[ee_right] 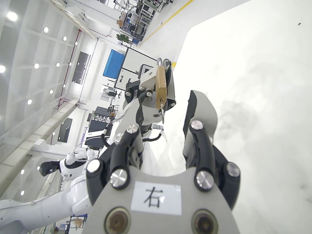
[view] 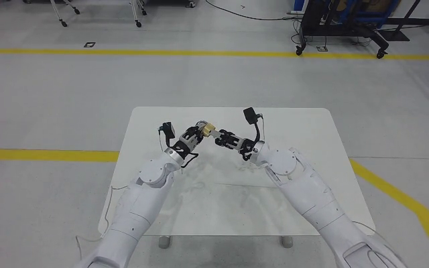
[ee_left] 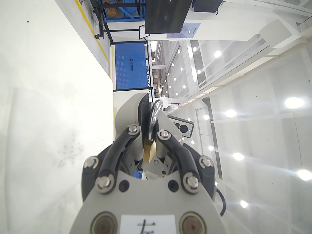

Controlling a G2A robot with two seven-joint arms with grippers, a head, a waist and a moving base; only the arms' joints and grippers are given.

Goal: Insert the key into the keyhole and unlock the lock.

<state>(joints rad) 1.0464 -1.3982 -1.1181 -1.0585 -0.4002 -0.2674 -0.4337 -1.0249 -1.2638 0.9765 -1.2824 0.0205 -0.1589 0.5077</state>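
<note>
A brass padlock (view: 209,128) with a silver shackle is held in the air over the middle of the white table (view: 301,134). My left gripper (view: 199,132) is shut on it. In the left wrist view the padlock (ee_left: 149,151) sits edge-on between the left gripper (ee_left: 153,125) fingers, shackle pointing away. A small silver key (ee_right: 162,114) sticks out of the keyhole end of the padlock (ee_right: 160,86). My right gripper (ee_right: 168,113) faces that end from close by, open, with nothing in its grasp. From above, the right gripper (view: 219,140) is just beside the lock.
The tabletop (ee_right: 256,74) below both arms is bare apart from faint scuff marks (ee_left: 68,152). Its edges lie well outside the grippers. Yellow floor lines (view: 201,52) and wheeled racks (view: 342,27) are far off behind the table.
</note>
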